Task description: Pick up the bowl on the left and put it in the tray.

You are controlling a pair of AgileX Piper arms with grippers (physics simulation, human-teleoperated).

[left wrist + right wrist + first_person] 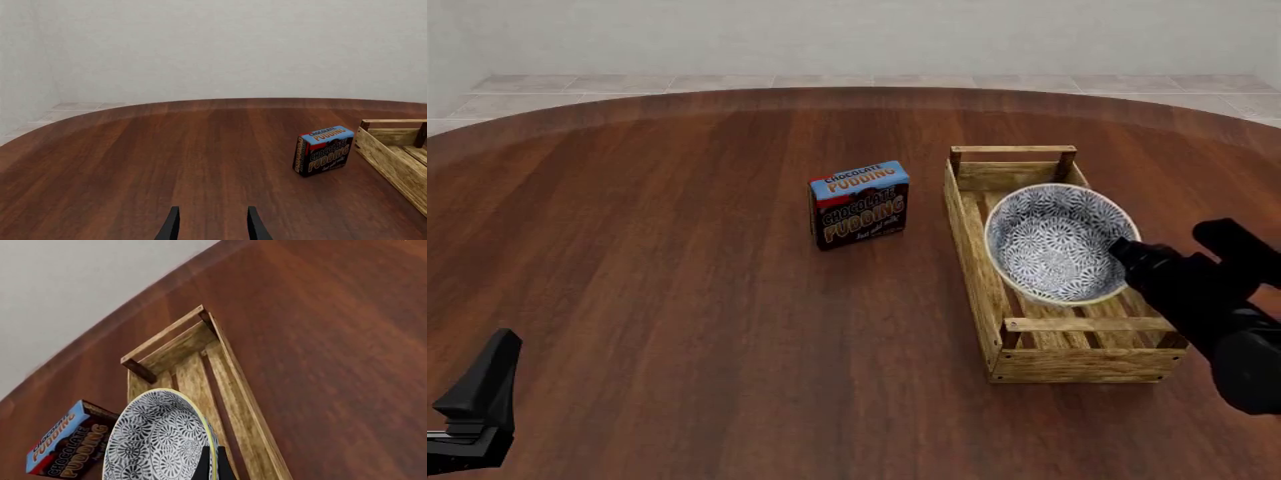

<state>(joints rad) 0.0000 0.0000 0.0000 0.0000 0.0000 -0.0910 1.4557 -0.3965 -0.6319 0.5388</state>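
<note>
One bowl [1057, 241], and it's tilted up on edge over the middle of the tray [980, 265], its patterned inside facing the near-left. The right gripper [1126, 256] has its fingers pinched on the bowl's rim. There's one tray, sitting toward the table's [667, 260] right edge, with its long axis running near to far. One pudding box [860, 204] stands just left of it. The left gripper [211, 225] is down by the near-left corner, fingers apart, nothing in it.
</note>
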